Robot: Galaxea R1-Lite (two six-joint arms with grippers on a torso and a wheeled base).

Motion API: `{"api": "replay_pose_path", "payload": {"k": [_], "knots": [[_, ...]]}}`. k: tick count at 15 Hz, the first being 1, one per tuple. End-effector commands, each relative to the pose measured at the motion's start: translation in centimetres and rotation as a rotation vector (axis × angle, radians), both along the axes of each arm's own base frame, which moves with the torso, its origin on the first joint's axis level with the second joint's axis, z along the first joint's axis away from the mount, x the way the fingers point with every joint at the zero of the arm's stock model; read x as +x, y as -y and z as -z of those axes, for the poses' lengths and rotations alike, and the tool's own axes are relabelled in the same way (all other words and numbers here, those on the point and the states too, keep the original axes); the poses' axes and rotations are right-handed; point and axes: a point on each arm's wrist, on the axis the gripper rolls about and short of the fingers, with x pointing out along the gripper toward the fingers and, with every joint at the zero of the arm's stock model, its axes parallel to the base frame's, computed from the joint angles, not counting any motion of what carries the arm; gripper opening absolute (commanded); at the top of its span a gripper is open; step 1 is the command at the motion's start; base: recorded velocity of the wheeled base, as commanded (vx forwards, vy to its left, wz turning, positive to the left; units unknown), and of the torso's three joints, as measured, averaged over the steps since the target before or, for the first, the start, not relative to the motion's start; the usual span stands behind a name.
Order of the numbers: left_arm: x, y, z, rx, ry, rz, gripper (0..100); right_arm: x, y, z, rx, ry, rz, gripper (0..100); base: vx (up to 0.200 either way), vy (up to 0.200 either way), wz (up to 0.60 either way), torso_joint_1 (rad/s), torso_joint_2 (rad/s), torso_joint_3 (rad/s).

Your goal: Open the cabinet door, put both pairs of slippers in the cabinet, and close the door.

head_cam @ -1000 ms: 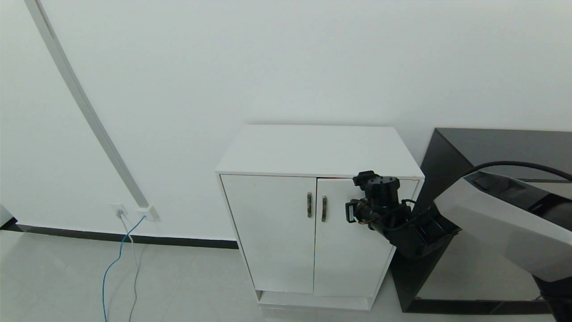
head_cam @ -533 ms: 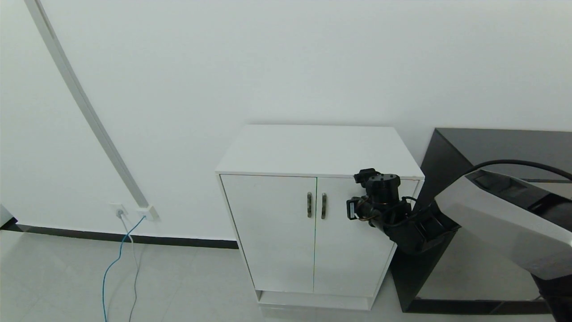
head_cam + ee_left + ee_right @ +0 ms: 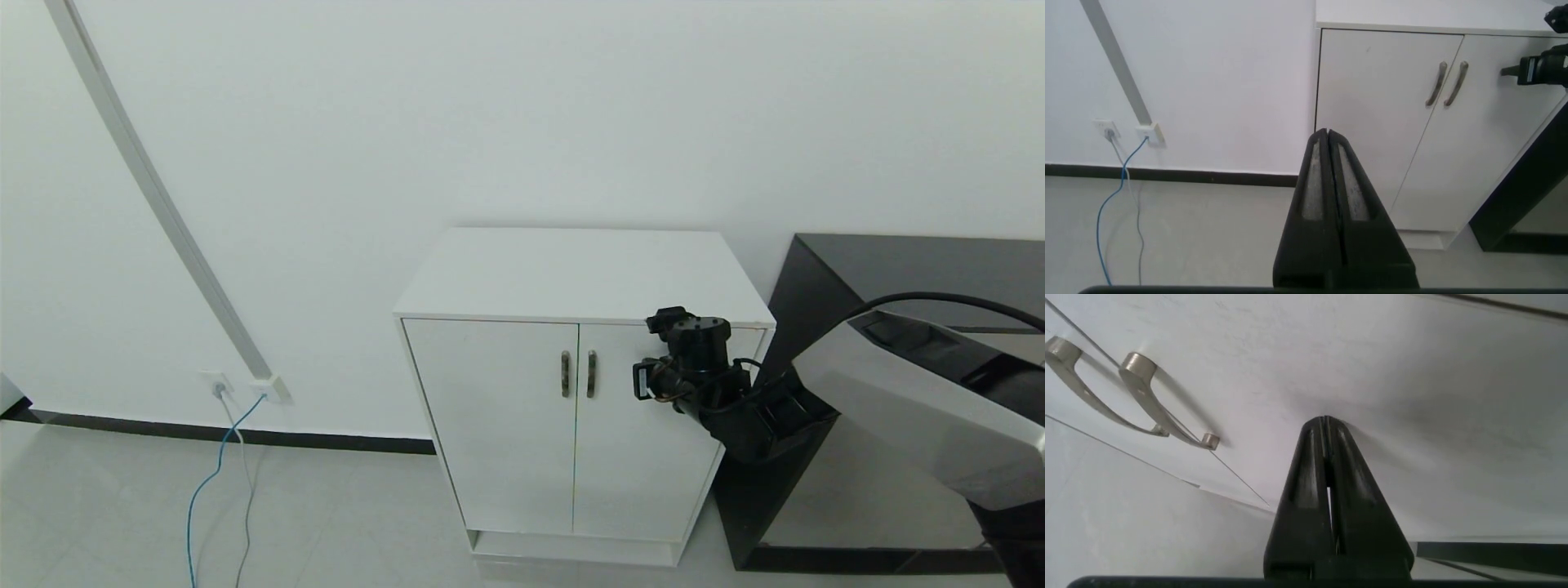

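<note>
The cabinet (image 3: 571, 273) is standing against the wall with both doors lying flush in its front, so the closing step is looking finished or very nearly so. The right gripper (image 3: 1327, 423) is clenched with nothing between its fingers. Its tip is pressing against the right door (image 3: 633, 474), in the upper half of the cabinet front and on the hinge side of that door's handle (image 3: 591, 376). Held that way, the closed fingers are probably serving as a blunt pusher, giving one firm point to seat the panel. Pressing away from the handle is also keeping them from catching on the metal.

The left door (image 3: 498, 425) and its handle (image 3: 564, 374) are sitting untouched, just beside the seam down the middle of the cabinet. The left gripper (image 3: 1328, 139) is likewise clenched on nothing. It is hanging well apart from the cabinet, out in front of its left side, likely parked there so it is not crowding the doors.

The shut doors are hiding the inside of the cabinet, so I cannot tell whether the slippers are lying in there. Given the task's order, they probably are.

A black stand (image 3: 857, 269) is sitting just beside the cabinet's right side, and the right arm is crossing in front of it. The next move is probably calling for a straight retreat off the door, so that nothing is dragging it open again.
</note>
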Motion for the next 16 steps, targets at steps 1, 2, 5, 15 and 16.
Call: {"api": "replay_pose_path", "payload": {"k": [1,2,5,15,16], "knots": [[0.0,0.0,0.0,-0.001,-0.001,0.000,0,-0.9,0.0,-0.8,0.000,0.000,-0.008,0,0.000,0.000,0.00,0.000,0.00,0.000],[0.0,0.0,0.0,-0.001,-0.001,-0.001,0,-1.6,0.2,-1.2,-0.001,-0.005,-0.012,0,0.000,0.000,0.00,0.000,0.00,0.000],[0.0,0.0,0.0,-0.001,-0.001,-0.001,0,-4.4,1.0,-2.9,-0.003,-0.014,-0.017,0,0.000,0.000,0.00,0.000,0.00,0.000],[0.0,0.0,0.0,0.001,-0.001,0.002,0,-15.4,8.8,-7.4,-0.011,0.008,0.175,0,0.000,0.000,0.00,0.000,0.00,0.000],[0.0,0.0,0.0,0.001,-0.001,0.000,0,-16.5,9.5,-7.9,-0.008,0.015,0.181,0,0.000,0.000,0.00,0.000,0.00,0.000]]}}
